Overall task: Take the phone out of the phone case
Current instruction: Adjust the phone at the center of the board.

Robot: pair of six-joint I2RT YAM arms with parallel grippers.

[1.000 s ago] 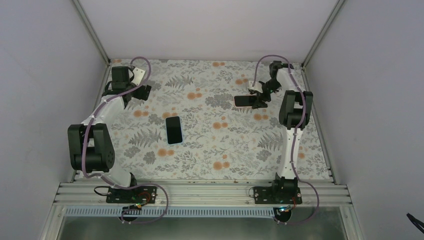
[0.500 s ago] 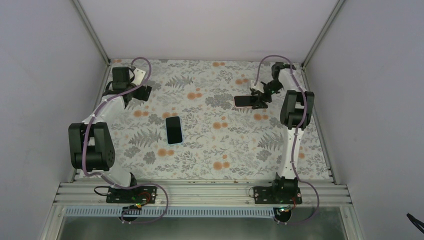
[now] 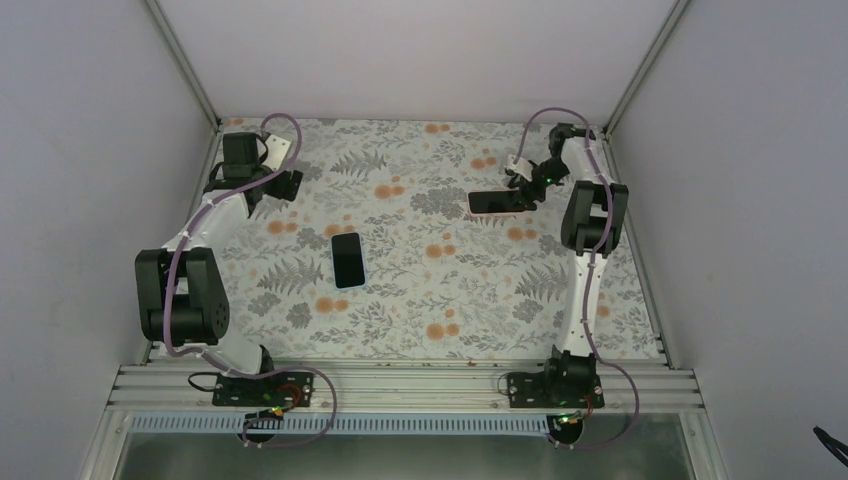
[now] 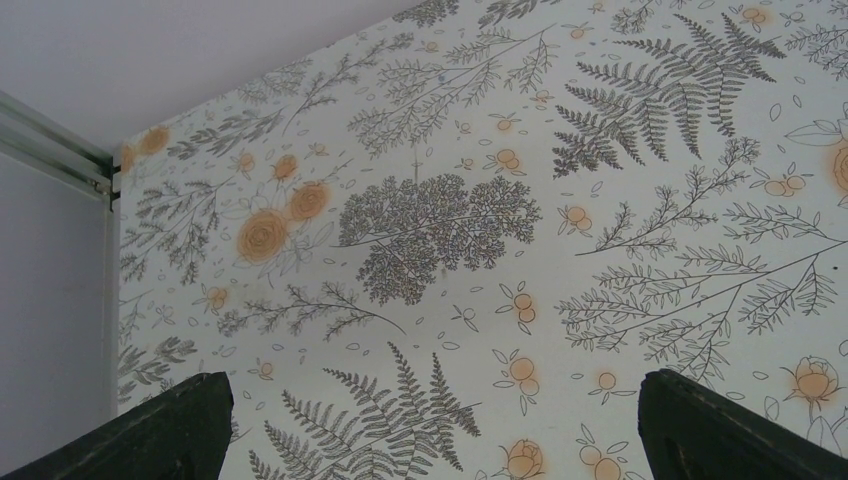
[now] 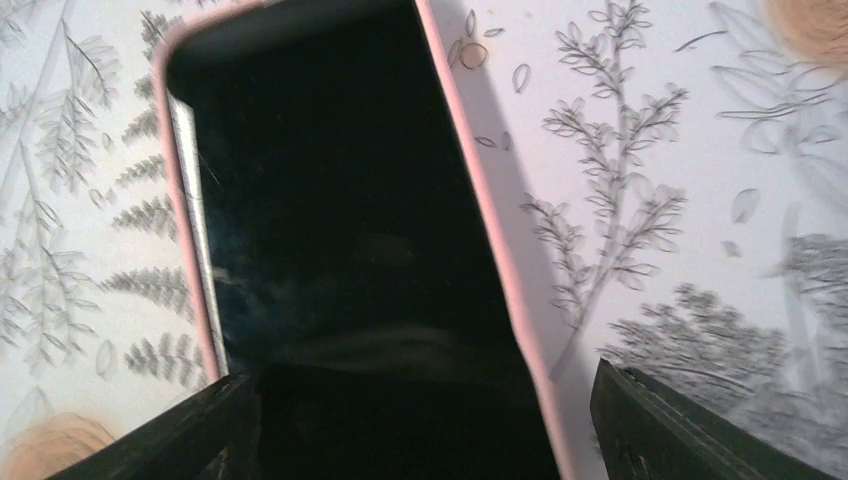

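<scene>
A pink phone case [image 3: 495, 202] lies flat at the far right of the table with a glossy black phone face [image 5: 330, 200] inside it. A silver strip shows along the case's inner left edge. My right gripper [image 3: 530, 186] is open at the case's right end. In the right wrist view its fingers [image 5: 420, 380] stand on either side of the case's near end, and I cannot tell whether they touch it. My left gripper [image 3: 284, 186] is open and empty at the far left, over bare cloth [image 4: 432, 390].
A second black phone-like slab with a pale rim [image 3: 347, 259] lies flat left of the middle of the floral cloth [image 3: 430, 290]. Grey walls close in the back and both sides. Metal rails [image 3: 400, 385] run along the near edge.
My right gripper has drawn back slightly to the right and far side, still at the end of the pink case. The case has stayed put. The left arm has not moved.
</scene>
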